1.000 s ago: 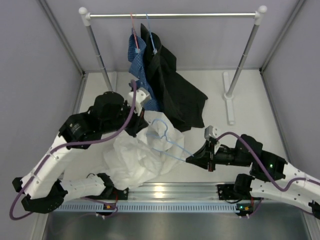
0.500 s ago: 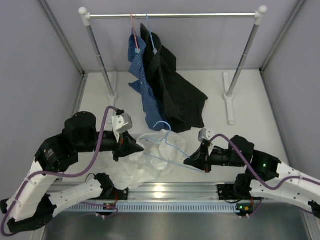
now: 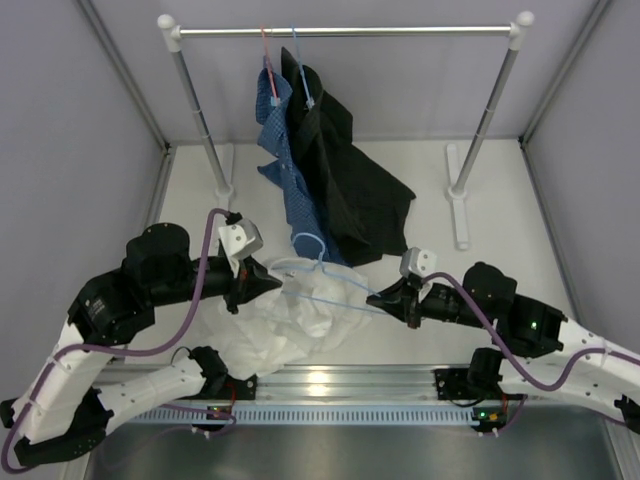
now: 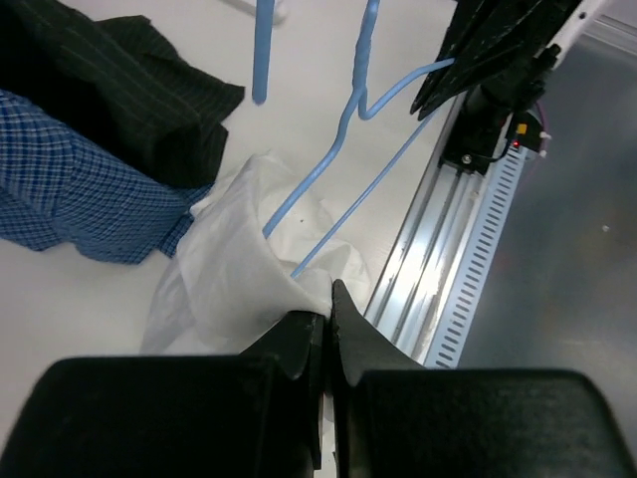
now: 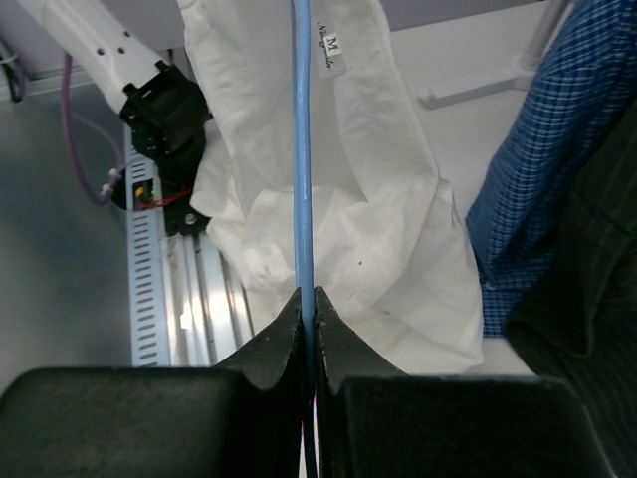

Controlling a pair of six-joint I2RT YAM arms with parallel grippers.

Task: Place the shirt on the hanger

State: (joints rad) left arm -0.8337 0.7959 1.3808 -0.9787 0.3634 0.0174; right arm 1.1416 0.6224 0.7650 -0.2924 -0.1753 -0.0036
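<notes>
Left pincer (image 4: 325,304) clamped on one white fabric shirt (image 3: 300,322) | right pincer (image 5: 308,304) clamped on one light-blue wire hanger (image 5: 303,149)

Hanger (image 5: 303,149) corner inside shirt (image 4: 229,279) folds — hook top past upper edge, L-wrist view.
</notes>
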